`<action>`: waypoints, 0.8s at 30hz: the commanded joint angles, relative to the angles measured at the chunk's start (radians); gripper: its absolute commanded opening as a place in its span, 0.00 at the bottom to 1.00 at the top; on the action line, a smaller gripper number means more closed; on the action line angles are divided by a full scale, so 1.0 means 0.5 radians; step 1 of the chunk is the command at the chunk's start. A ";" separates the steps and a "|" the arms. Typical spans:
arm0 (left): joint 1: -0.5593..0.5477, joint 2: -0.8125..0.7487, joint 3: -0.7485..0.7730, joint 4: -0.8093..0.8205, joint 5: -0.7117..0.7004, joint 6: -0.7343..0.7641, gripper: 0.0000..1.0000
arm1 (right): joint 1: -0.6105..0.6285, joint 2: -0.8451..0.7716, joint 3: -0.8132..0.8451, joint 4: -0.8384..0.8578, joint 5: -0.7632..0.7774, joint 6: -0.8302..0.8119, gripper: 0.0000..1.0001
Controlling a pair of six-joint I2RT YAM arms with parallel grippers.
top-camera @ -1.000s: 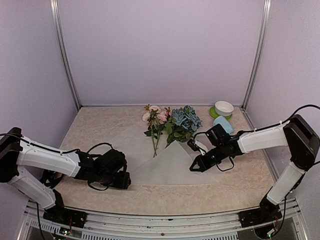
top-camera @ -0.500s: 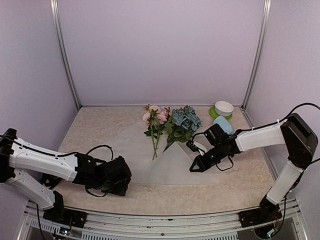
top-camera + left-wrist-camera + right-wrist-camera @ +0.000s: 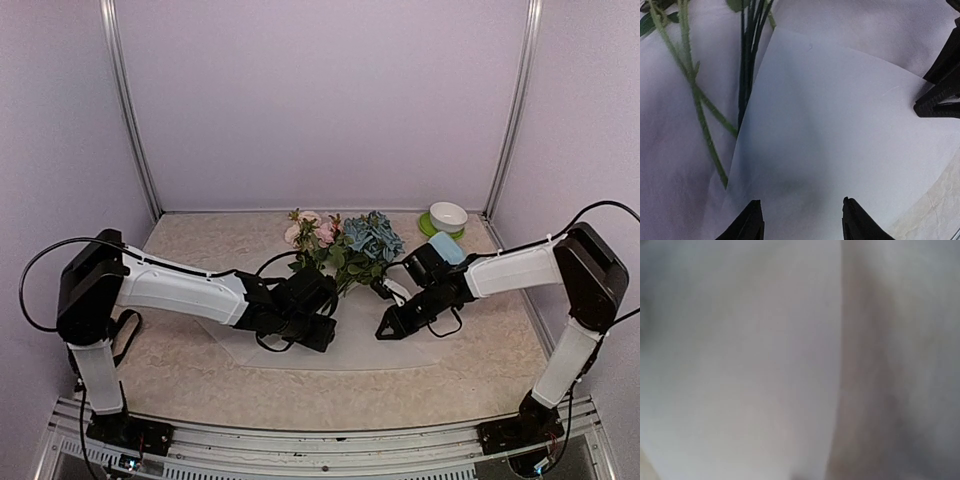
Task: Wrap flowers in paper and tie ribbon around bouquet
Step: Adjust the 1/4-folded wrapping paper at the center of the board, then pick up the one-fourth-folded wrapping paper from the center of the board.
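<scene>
Left wrist view gives you the clearest read. The left gripper (image 3: 802, 225) hangs just above the folded flap of the paper (image 3: 840, 130), jaws apart and nothing between them. The flowers (image 3: 345, 243) lie at the far middle of the table (image 3: 190, 250), heads toward the back wall. Their stems (image 3: 746, 60) run under the flap's left edge. The right gripper (image 3: 384, 330) has its tips down at the flap's right side. Whether it is pinching the sheet or only resting on it, you cannot tell (its own camera shows nothing but a blur of white paper pressed close).

That uncertainty is likely your main risk. If the right side has no real hold, the flap could spring back open once you pull with the left, and the stems would be uncovered. The sheet looks thin and slick, so a pinch taken too shallow may slip off. One pressed too hard into the table may drag the whole sheet and roll the stems off line. Both grippers sit near each other over the same flap, so a careless sweep toward the right could knock them together. The ribbon does not show in any view, so plan to find it before tying.
</scene>
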 commanded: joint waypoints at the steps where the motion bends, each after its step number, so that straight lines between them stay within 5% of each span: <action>1: 0.056 0.196 0.177 0.161 0.201 0.251 0.52 | -0.020 -0.097 0.048 -0.139 0.129 0.054 0.15; 12: 0.121 0.368 0.109 0.144 0.385 0.237 0.52 | -0.095 -0.634 -0.134 -0.689 0.898 0.488 0.33; 24: 0.121 0.368 0.075 0.198 0.422 0.272 0.52 | -0.119 -0.683 -0.488 -0.753 0.617 0.820 0.47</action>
